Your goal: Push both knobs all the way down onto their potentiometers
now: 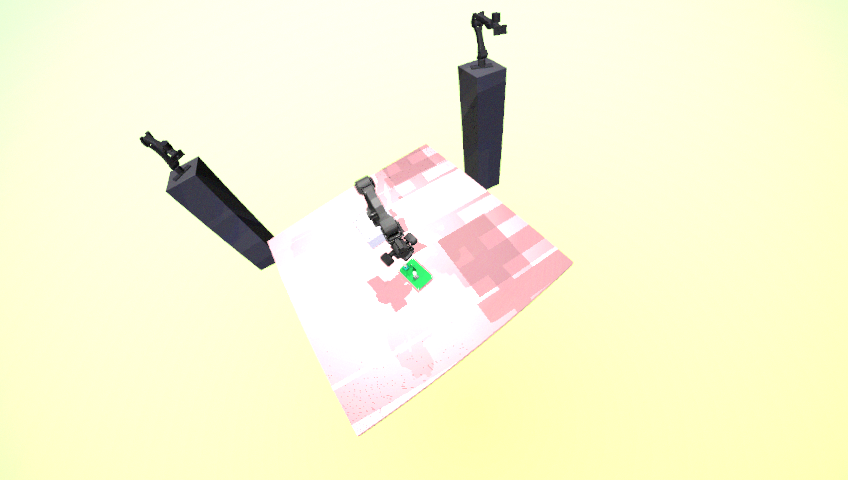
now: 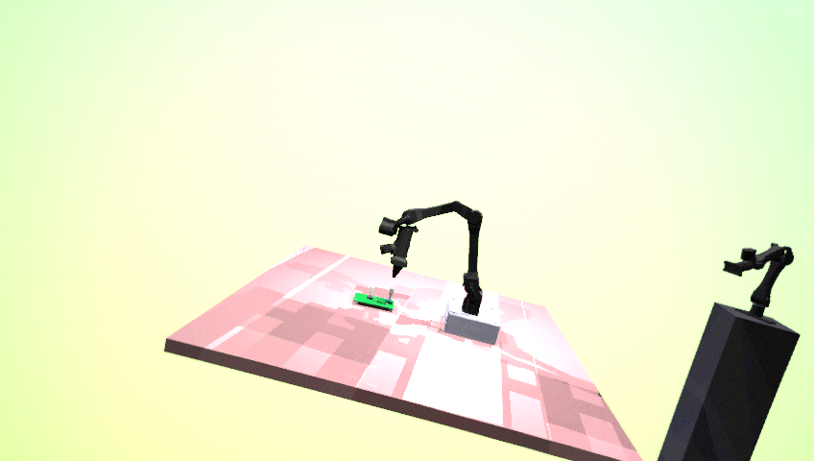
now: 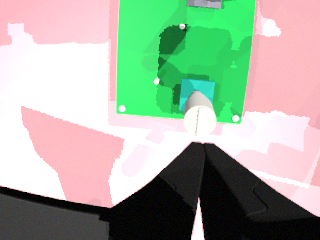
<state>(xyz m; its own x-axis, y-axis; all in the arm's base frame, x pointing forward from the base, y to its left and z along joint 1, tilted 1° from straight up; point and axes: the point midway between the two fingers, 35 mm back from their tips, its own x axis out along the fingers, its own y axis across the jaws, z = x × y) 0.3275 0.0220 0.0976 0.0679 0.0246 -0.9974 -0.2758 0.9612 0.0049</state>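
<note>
Above the green board (image 1: 421,279) (image 2: 373,304) (image 3: 220,60), the pincer (image 1: 408,256) (image 2: 394,276) (image 3: 200,154) hangs closed on nothing. Both knobs (image 1: 415,274) (image 2: 371,291) (image 3: 200,120) apparently stand high, leaving both pushes undone.

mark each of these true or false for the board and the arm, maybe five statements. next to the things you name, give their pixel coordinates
1. The tool (image 2: 395,275) (image 3: 200,154) is shut with nothing between its fingers. True.
2. The circuit board (image 1: 422,279) (image 2: 373,304) (image 3: 137,55) is red. False: it is green.
3. In the wrist view, a pale knob (image 3: 200,120) rises from the teal potentiometer (image 3: 186,88). True.
4. The tool is pressing on the board. False: the exterior view shows its tip above the board, with a gap between.
5. The arm's base block (image 2: 471,327) stands on top of the board. False: it stands on the table (image 1: 321,309) (image 2: 457,388), apart from the board.
</note>
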